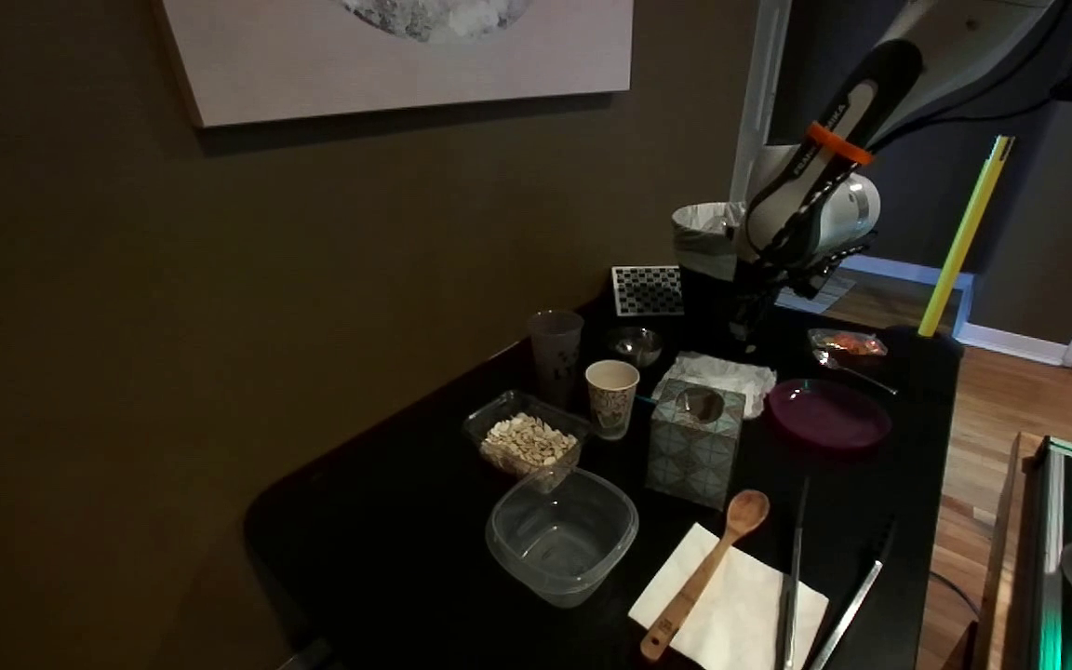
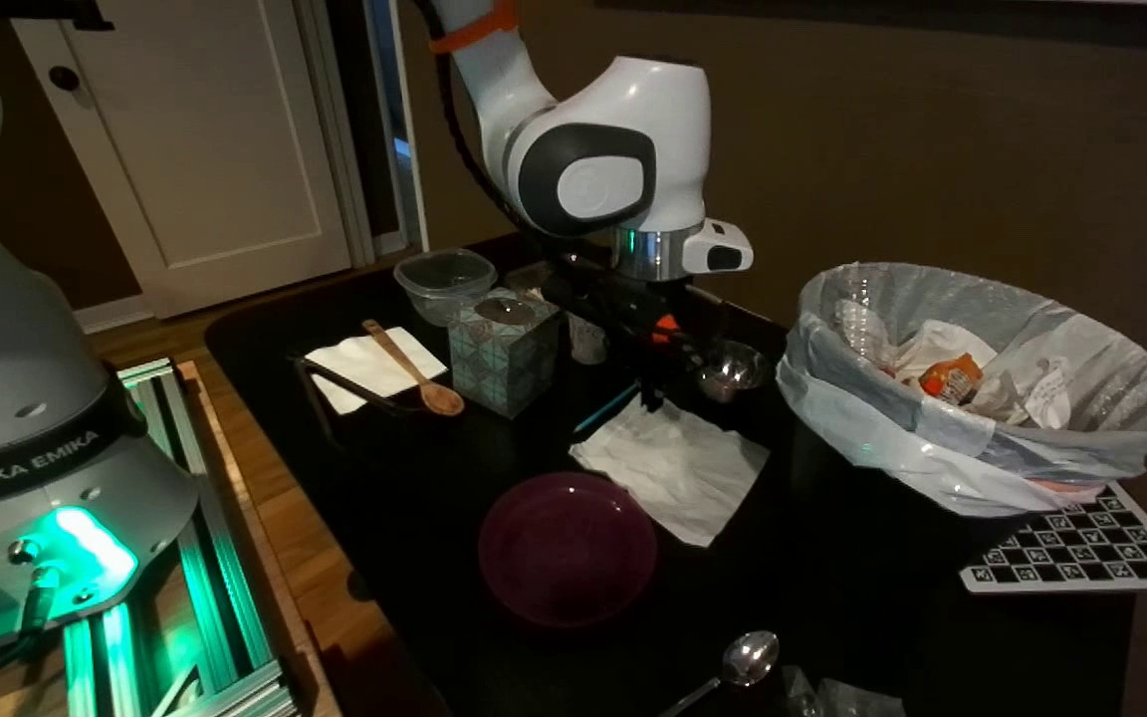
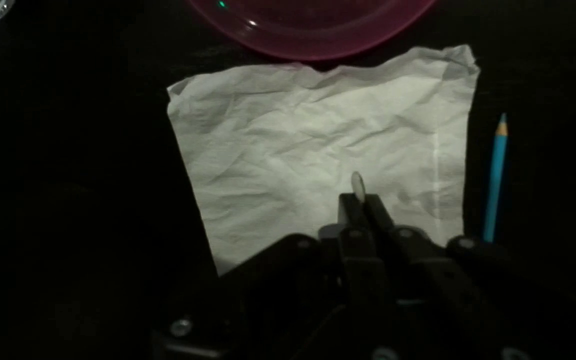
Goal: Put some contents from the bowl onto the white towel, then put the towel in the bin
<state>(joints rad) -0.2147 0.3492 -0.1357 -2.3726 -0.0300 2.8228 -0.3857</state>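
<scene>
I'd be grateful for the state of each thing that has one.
Gripper: shut on a pale flake
Clear bowl: holding pale flakes
White towel: spread out, wrinkled
Bin: lined, open, holding rubbish
Paper cup: upright
Frosted cup: upright
Large tub: open
Tissue box: upright
Blue pencil: sharpened

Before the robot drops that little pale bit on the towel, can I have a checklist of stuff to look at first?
1. Pale bit held: ok, pinched between the tips of the fingers.
2. Towel underneath: ok, it looks to be below the fingers.
3. Towel smooth: not ok, it's wrinkled.
4. Towel not touching the plate: cannot tell, edges very close.
5. Bin open: ok, uncovered.
6. More bits in the bowl: ok, lots.
</scene>
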